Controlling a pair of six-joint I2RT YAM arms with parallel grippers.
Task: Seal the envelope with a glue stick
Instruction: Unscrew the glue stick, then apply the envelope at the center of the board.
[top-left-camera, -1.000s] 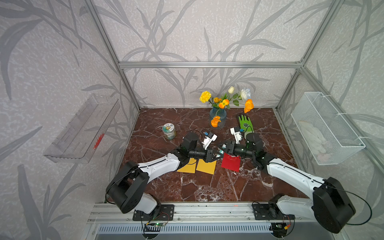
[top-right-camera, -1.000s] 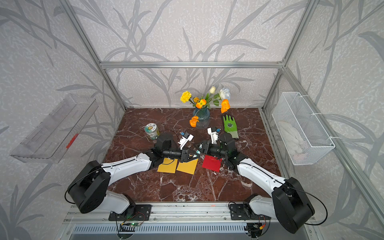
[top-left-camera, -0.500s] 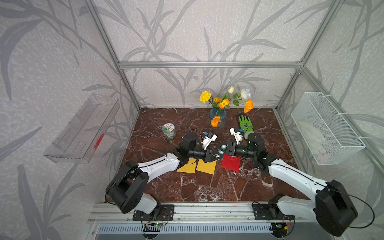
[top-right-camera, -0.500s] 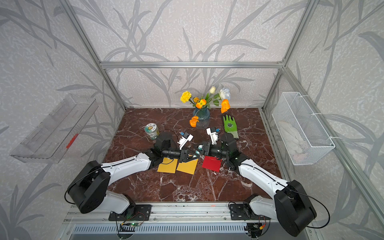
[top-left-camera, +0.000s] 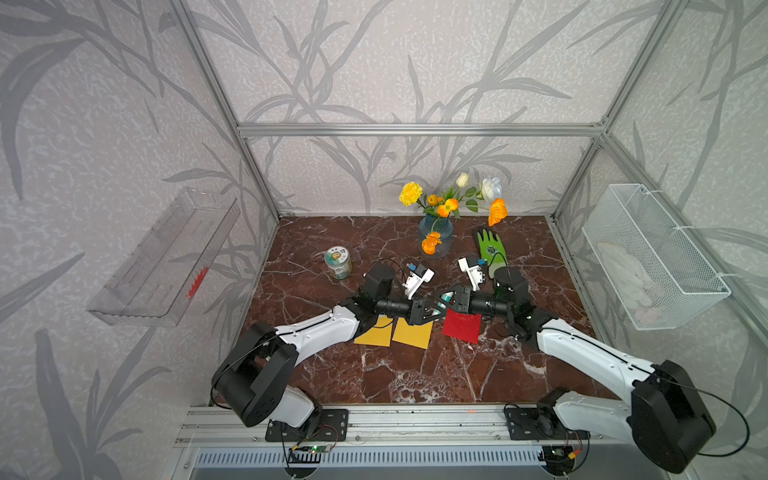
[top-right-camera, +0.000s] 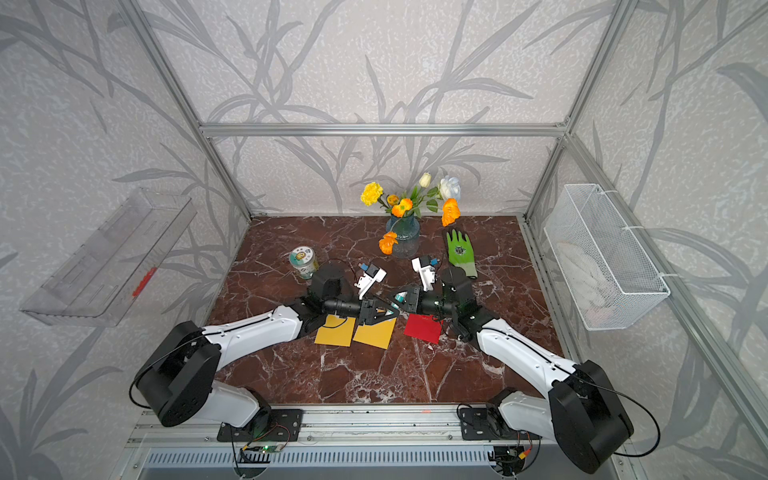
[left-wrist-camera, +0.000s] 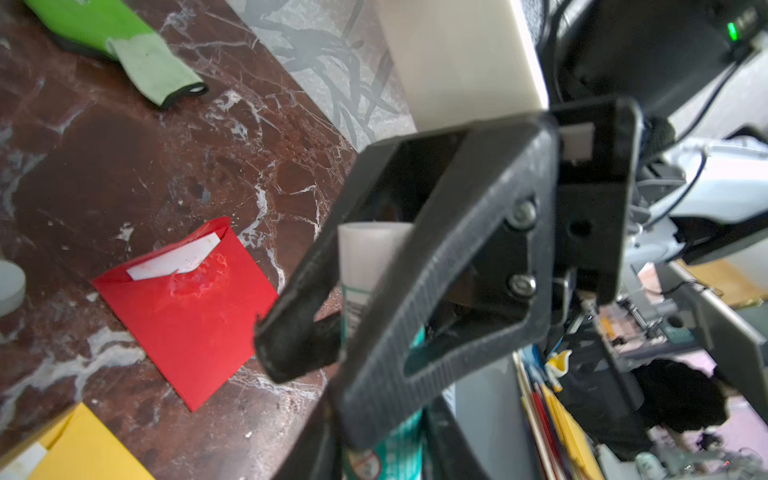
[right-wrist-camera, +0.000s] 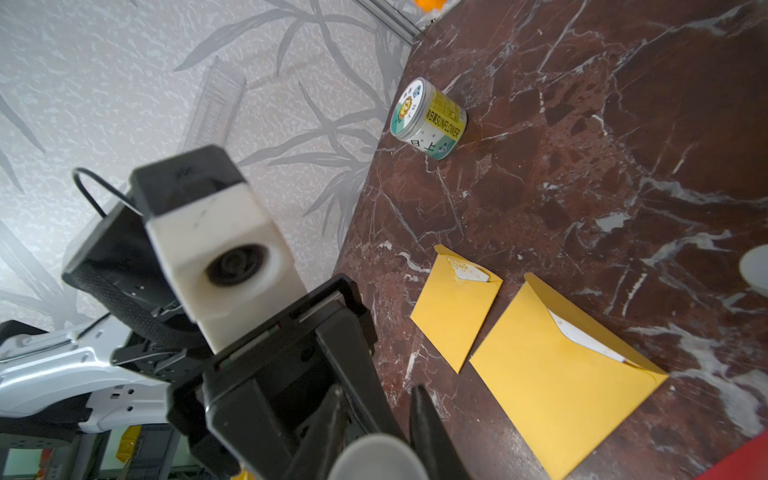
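Observation:
Above the table's middle the two grippers meet tip to tip around the glue stick (top-left-camera: 446, 297) (top-right-camera: 400, 297), a white tube with a green label (left-wrist-camera: 361, 266). My right gripper (top-left-camera: 442, 300) (right-wrist-camera: 376, 399) is shut on its white end (right-wrist-camera: 378, 457). My left gripper (top-left-camera: 434, 309) (left-wrist-camera: 386, 457) has a finger on each side of the labelled body; whether they press on it is unclear. The red envelope (top-left-camera: 461, 326) (left-wrist-camera: 187, 316) lies below, flap open over a white card, with a wet smear on it. Two yellow envelopes (top-left-camera: 374, 334) (top-left-camera: 413, 332) lie to its left.
A small white round piece (left-wrist-camera: 8, 286) (right-wrist-camera: 756, 270) lies on the marble near the envelopes. Farther back stand a labelled jar (top-left-camera: 338, 262), a vase of flowers (top-left-camera: 435, 237) and a green glove (top-left-camera: 490, 249). A wire basket (top-left-camera: 652, 257) and a clear tray (top-left-camera: 166, 257) hang on the side walls.
The right gripper's jaws have closed onto the glue stick's white end. Both arms have stayed almost where they were.

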